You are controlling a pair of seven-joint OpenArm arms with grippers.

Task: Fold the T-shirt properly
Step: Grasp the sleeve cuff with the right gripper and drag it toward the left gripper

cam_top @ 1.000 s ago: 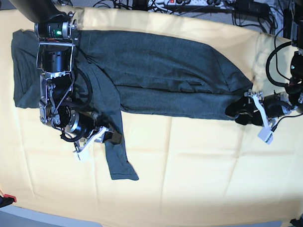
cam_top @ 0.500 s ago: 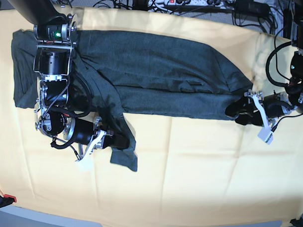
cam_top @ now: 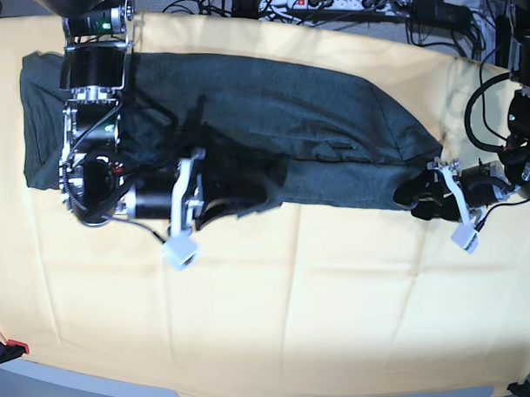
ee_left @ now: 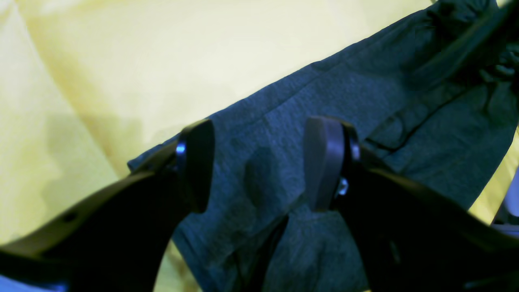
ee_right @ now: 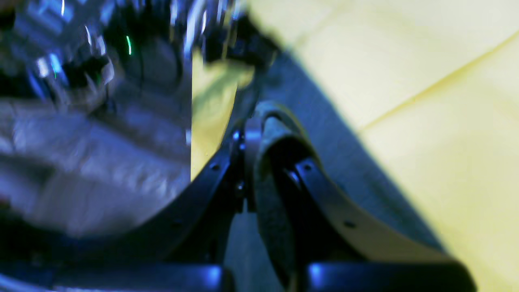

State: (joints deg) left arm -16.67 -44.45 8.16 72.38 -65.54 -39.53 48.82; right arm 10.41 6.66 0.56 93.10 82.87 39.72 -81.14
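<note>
Across the yellow cloth (cam_top: 320,284), covering the whole work surface and creasing in long shallow lines. Lying along the far half of it, the T-shirt (cam_top: 271,111), dark charcoal knit, stretching from the far-left corner of the base view to a narrow end at right, with one part doubled over onto the body near the middle.

Reaching in from the top left of the base view, the right arm, bending low over the shirt's left portion and partly hiding it. Pinching a fold of the shirt (ee_right: 275,134), the right gripper (cam_top: 247,189), jaws drawn together on the fabric (wrist view badly blurred, though cloth plainly looping over the fingertips). Hanging beside that wrist, a small white camera block (cam_top: 180,251).

Hovering above the shirt's right-hand end, the left gripper (cam_top: 419,196), jaws standing well apart and gripping nothing. Showing from the left wrist view, both dark fingers (ee_left: 320,162) poised above the shirt (ee_left: 365,105) near its hemmed edge, with knit visible in the gap between them; not touching the cloth.

Trailing along the far edge, cables and a power strip (cam_top: 310,0).
</note>
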